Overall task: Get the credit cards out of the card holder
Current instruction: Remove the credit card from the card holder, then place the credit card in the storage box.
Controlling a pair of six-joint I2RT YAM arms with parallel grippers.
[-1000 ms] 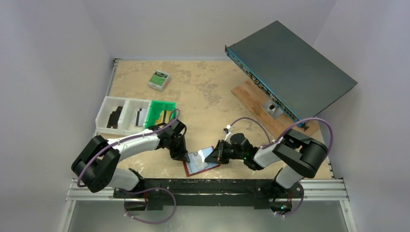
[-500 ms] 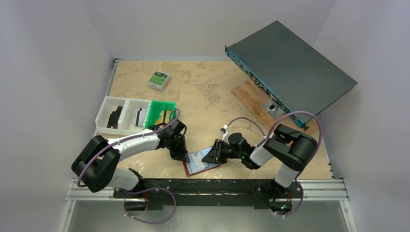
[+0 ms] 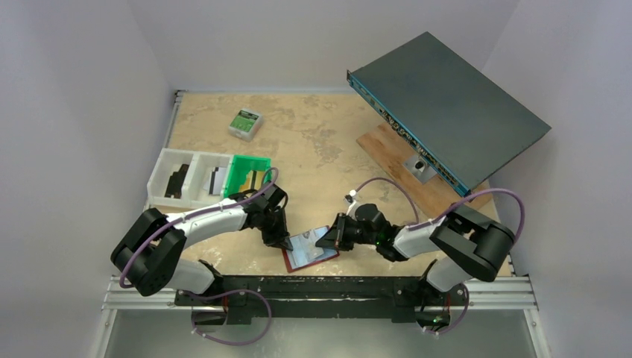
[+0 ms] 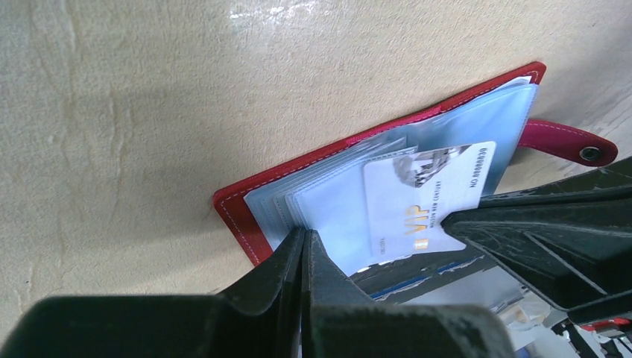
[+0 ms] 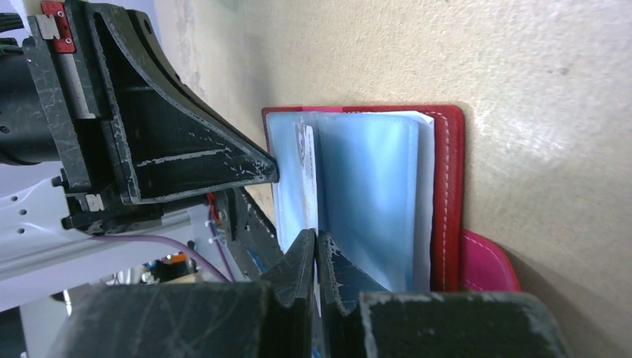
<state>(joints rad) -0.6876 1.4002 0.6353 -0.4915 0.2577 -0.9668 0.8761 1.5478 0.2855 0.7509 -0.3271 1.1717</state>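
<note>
The holder (image 3: 304, 258) lies open at the table's (image 3: 313, 134) near edge, between my arms. My left gripper (image 4: 304, 237) is closed tight, tips on the blue sleeves (image 4: 328, 205). My right gripper (image 5: 315, 239) is closed too, at the white card's (image 4: 428, 194) edge (pinched or not, I can't tell).

The lower edge of the credit card (image 4: 428, 195) is hidden behind the right tool (image 4: 456, 222), possibly pinched.
</note>
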